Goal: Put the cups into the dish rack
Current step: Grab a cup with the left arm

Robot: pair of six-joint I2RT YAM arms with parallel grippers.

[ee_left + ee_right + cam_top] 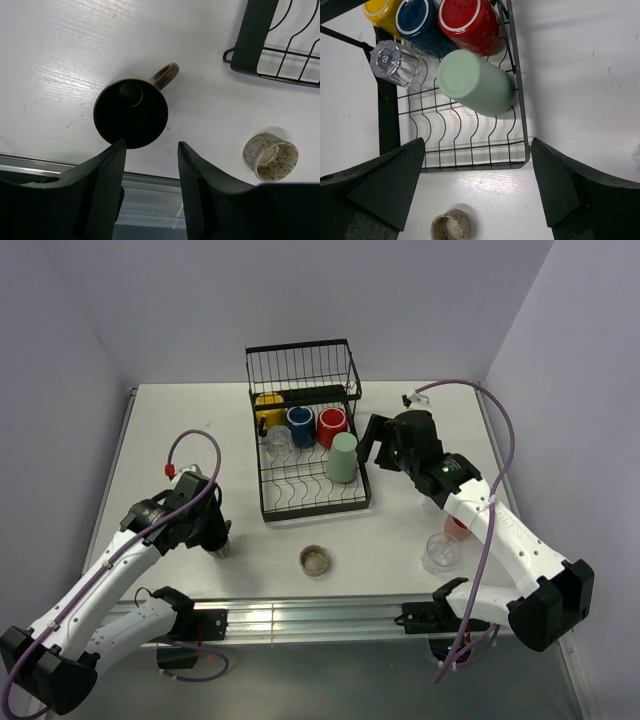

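Left gripper [150, 152]: jaws part open, nothing between them. The black mug [131, 116] stands upright on the table [60, 45] just ahead of the fingertips, offset toward the left finger, with its handle [165, 75] pointing away on the right-finger side. The gap is judged narrower than the mug body, so the jaws should be widened, or one finger lowered inside the rim, before closing. The handle is best left outside the pads. The speckled cup [270, 156] lies beyond the right finger and is to be avoided. Right gripper [477, 150]: spread wide and empty over the dish rack [517, 100]. Free wire slots are seen between its jaws, and the green tumbler [475, 82] sits just past the fingertips.
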